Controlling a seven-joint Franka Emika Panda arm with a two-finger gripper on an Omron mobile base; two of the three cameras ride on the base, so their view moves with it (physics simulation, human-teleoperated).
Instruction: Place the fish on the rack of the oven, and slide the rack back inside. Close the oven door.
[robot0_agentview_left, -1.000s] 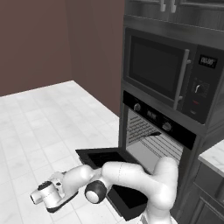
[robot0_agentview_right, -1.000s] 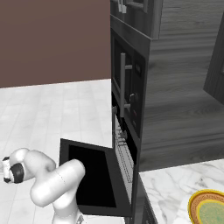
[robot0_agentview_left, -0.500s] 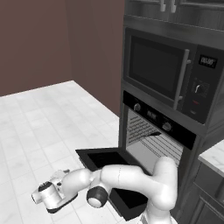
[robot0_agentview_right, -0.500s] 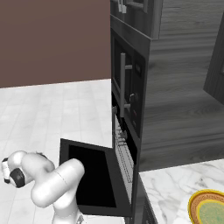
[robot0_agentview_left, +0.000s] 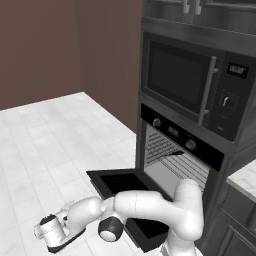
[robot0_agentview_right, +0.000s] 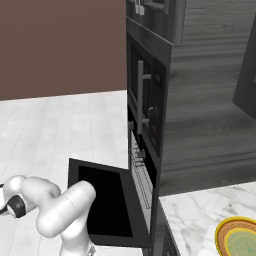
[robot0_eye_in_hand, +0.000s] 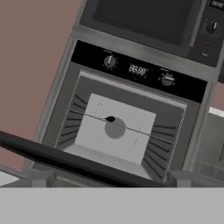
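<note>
The oven (robot0_agentview_left: 175, 150) stands with the oven door (robot0_agentview_left: 114, 182) dropped open and flat. The rack (robot0_eye_in_hand: 144, 131) shows edge-on as a thin line across the lit cavity. On it lies the fish (robot0_eye_in_hand: 110, 118), a small dark shape; it also shows on the bars in the left base view (robot0_agentview_left: 176, 152). My gripper (robot0_agentview_left: 50, 234) hangs low over the floor, out beyond the door's front edge, facing the oven. Its jaws are open and wide apart (robot0_eye_in_hand: 109, 181) with nothing between them. The door's dark front edge (robot0_eye_in_hand: 65, 159) crosses just above the fingertips (robot0_eye_in_hand: 41, 177).
A microwave (robot0_agentview_left: 185, 85) with a vertical handle sits above the oven. A yellow-orange plate (robot0_agentview_right: 240, 240) rests on the marble counter (robot0_agentview_right: 200, 207) to the right. White tiled floor (robot0_agentview_left: 45, 145) stretches left of the door. My arm's elbow (robot0_agentview_left: 111, 229) lies over the door's near corner.
My hand has sunk a little lower and drifted slightly further out from the oven. The jaws stayed open; the door, rack and fish have not moved.
</note>
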